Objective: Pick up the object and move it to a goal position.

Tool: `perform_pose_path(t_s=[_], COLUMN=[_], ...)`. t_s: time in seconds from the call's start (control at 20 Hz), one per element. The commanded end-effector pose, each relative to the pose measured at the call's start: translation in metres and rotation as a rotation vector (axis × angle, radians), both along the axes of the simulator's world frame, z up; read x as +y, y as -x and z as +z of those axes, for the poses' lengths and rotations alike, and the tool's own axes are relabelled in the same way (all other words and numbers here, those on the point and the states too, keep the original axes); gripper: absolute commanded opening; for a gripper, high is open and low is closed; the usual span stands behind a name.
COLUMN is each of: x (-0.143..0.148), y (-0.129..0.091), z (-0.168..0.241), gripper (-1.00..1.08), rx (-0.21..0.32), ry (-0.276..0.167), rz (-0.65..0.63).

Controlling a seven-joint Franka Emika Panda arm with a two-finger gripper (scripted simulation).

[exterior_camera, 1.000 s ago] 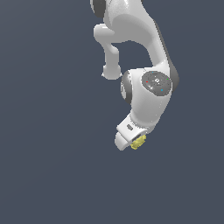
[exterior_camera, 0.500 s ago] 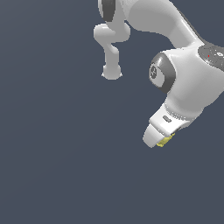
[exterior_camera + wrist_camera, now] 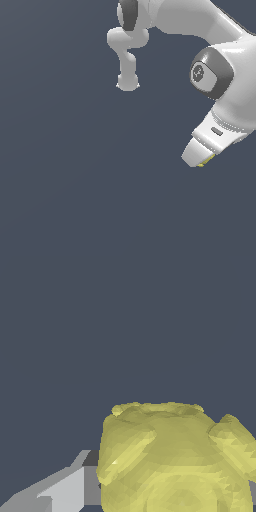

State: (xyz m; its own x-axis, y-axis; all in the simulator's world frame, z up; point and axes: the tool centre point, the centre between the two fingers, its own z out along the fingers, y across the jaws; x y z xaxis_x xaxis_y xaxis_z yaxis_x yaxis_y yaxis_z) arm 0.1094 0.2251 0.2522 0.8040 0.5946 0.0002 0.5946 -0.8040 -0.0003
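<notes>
Peeking beneath the end effector (image 3: 197,159): the object (image 3: 203,163).

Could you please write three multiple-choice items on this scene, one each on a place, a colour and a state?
1. Where is the lumpy object in the exterior view?
A. Lying far from the arm at the exterior view's left
B. At the tip of the gripper, mostly hidden by it
C. On top of the arm's base

2. What colour is the lumpy object?
A. Pale yellow
B. Red
C. Blue

3. What is the state of the gripper?
A. Open, with nothing near it
B. Out of view
C. Shut on the lumpy object

Answers:
1 B, since only a yellow sliver peeks from under the gripper's end in the exterior view.
2 A, since the wrist view shows it plainly yellow.
3 C, since the object fills the wrist view against a grey finger, carried clear of any surface.
</notes>
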Motion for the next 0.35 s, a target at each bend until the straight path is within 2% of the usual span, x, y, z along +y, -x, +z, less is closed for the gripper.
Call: perform_pose_path(t_s=[0.0, 0.3], x=[0.004, 0.0077], y=[-0.0013, -0.0023], z=[0.0033, 0.006], gripper=[-1.0, -1.0], rx=[0.0, 0.0], ry=[0.0, 0.0], rz=[-0.001, -0.001])
